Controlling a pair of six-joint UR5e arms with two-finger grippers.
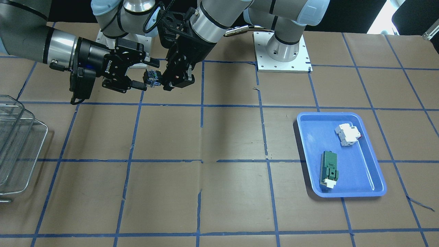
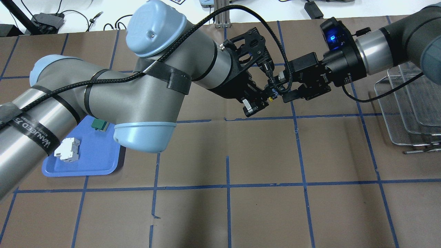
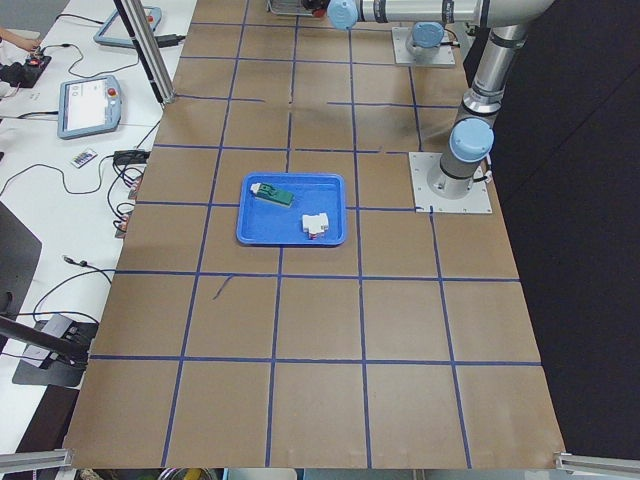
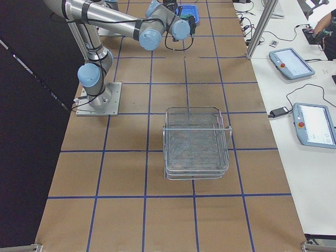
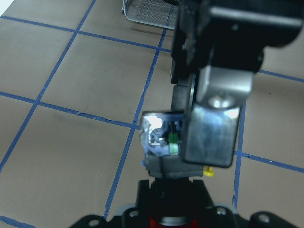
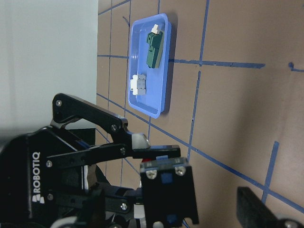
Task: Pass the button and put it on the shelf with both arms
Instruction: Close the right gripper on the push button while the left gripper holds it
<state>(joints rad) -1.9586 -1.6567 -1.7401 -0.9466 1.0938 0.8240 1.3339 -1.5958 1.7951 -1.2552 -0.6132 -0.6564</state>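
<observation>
The button (image 1: 153, 79) is held in the air above the table, between the two grippers. My left gripper (image 1: 165, 82) is shut on its black body. In the left wrist view the blue-and-white block (image 5: 159, 135) points away from the camera and the red cap shows at the bottom edge. My right gripper (image 1: 145, 74) is open, with its fingers on either side of the block; one finger (image 5: 211, 135) stands right beside it. The block also shows in the right wrist view (image 6: 168, 190). The wire shelf (image 1: 13, 144) stands at the table's end on my right and also shows in the overhead view (image 2: 406, 110).
A blue tray (image 1: 374, 161) on my left side holds a white breaker block (image 1: 348, 134) and a green module (image 1: 329, 168). Both arm bases are bolted to white plates (image 1: 281, 65) at the robot's edge. Blue tape lines grid the brown table.
</observation>
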